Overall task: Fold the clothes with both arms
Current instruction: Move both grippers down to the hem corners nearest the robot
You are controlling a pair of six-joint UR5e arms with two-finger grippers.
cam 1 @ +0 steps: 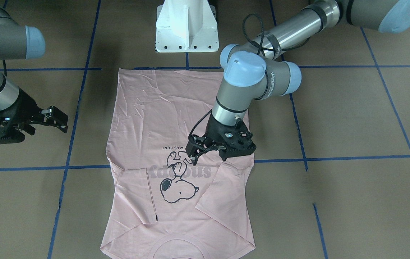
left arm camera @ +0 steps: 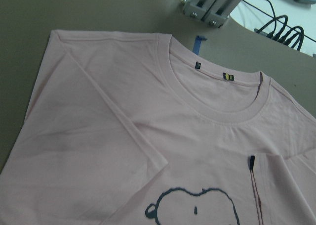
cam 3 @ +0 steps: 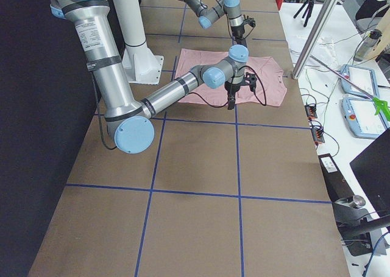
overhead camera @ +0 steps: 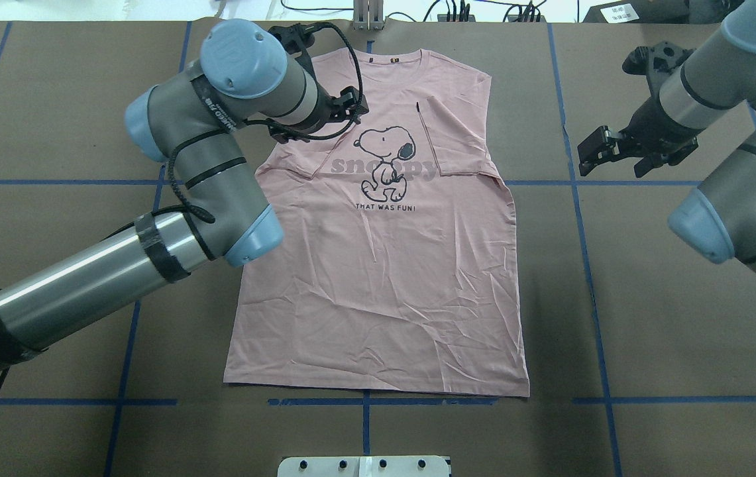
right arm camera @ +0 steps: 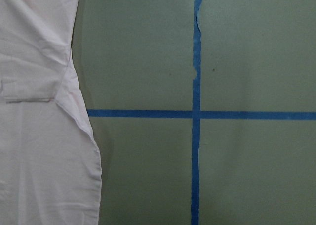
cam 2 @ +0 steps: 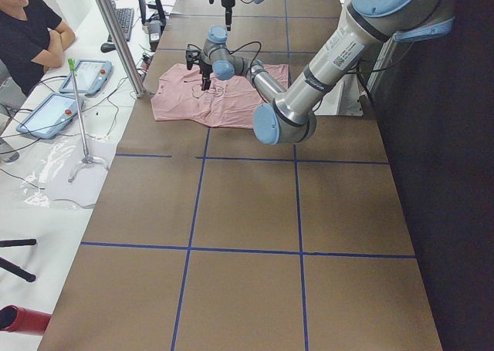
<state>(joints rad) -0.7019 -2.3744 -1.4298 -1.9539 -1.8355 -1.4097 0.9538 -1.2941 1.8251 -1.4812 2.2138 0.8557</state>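
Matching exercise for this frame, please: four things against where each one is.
Things: 1 pale pink cartoon-dog T-shirt; 2 left arm's black two-finger gripper; 3 right arm's black two-finger gripper; 4 white pedestal base.
Places: A over bare brown table; B beyond the shirt's hem; C flat, both sleeves folded in; D above the shirt.
Pairs: 1-C; 2-D; 3-A; 4-B.

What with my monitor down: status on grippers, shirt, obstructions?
Right gripper open, over the table beside the pink Snoopy T-shirt. Left gripper above a folded sleeve, jaws open. T-shirt flat, print up, both sleeves folded in. No obstruction seen.
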